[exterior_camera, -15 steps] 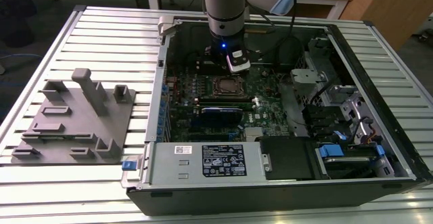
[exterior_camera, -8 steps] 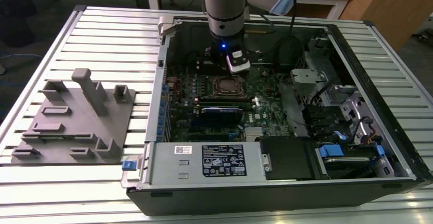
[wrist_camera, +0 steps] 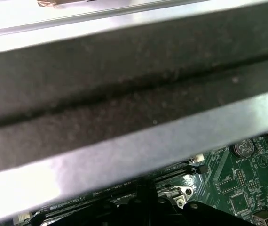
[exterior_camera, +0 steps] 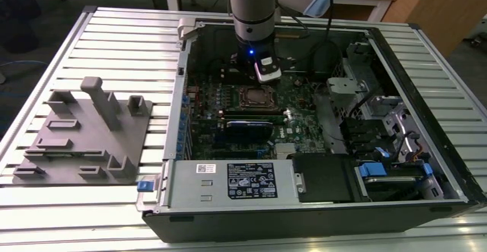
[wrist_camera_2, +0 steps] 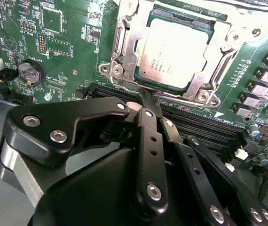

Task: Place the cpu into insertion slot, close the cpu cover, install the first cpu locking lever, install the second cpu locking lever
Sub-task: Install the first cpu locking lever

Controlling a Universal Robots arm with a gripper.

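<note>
Just beyond the black jaws' tips, pressed together, sits the dull silver-grey square cpu [wrist_camera_2: 174, 52], framed by the thin silver metal cpu cover [wrist_camera_2: 128, 47], far edge cut off.

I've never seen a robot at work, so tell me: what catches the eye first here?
A robot arm reaches down into an open computer case on a slatted table. In the second wrist view its black pincer, closed, points at the silver cpu, which lies framed by the cpu cover.
</note>
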